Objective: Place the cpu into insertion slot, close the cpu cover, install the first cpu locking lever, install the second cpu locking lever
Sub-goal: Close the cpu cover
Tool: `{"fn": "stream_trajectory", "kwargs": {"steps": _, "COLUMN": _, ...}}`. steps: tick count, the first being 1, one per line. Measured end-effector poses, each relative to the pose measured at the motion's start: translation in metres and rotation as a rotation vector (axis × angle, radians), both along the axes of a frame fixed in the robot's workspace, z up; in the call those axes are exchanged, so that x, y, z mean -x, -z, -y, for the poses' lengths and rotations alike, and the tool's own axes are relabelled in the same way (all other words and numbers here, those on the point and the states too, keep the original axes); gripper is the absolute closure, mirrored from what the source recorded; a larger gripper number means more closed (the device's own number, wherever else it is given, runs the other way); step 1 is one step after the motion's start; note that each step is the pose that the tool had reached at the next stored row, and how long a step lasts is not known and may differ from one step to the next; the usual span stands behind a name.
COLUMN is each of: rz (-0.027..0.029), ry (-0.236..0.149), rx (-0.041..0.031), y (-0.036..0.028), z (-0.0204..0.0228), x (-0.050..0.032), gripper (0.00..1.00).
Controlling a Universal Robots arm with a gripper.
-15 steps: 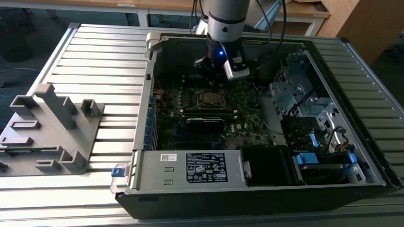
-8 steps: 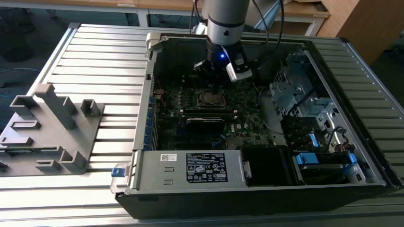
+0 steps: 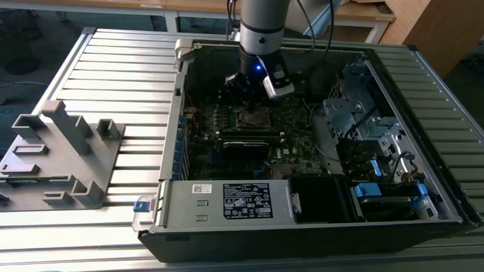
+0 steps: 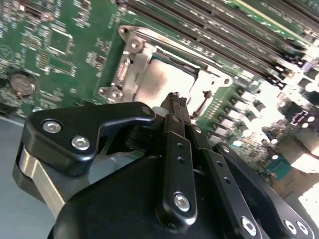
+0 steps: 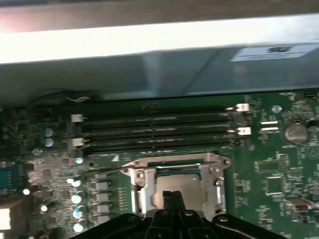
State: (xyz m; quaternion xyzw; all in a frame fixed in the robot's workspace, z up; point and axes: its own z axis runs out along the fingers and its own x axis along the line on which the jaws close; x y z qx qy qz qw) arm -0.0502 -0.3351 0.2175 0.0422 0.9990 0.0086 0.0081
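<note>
The end effector (image 4: pixel 177 99), fingers pressed together on nothing visible, hangs tip-down; across the exterior view, a grey fixture (image 3: pixel 60 153) sits on the tabletop (image 3: pixel 121 73), then the computer case (image 3: pixel 302 243), where the cpu (image 5: pixel 182 185) lies directly under the tips in the insertion slot (image 3: pixel 253 118), the cpu cover (image 4: pixel 130 67) seemingly flat around it

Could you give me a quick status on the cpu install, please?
Gripper shut, tips over cpu. Cpu seated, cpu cover down flat around it. No obstruction seen.
</note>
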Motion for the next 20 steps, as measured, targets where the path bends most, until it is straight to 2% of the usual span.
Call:
{"fn": "stream_trajectory", "kwargs": {"steps": 4, "rz": 0.0000, "ry": -0.003, "rx": 0.0000, "y": 0.0014, "z": 0.0000, "x": 0.0076, "gripper": 0.90}}
{"fn": "stream_trajectory", "kwargs": {"steps": 9, "rz": -0.0001, "ry": -0.028, "rx": 0.0002, "y": 0.0037, "z": 0.0001, "x": 0.0098, "gripper": 0.90}}
{"fn": "stream_trajectory", "kwargs": {"steps": 15, "rz": 0.0001, "ry": -0.029, "rx": 0.0000, "y": 0.0038, "z": 0.0001, "x": 0.0102, "gripper": 0.90}}
{"fn": "stream_trajectory", "kwargs": {"steps": 20, "rz": 0.0038, "ry": -0.034, "rx": -0.0001, "y": 0.0054, "z": 0.0000, "x": 0.0158, "gripper": 0.90}}
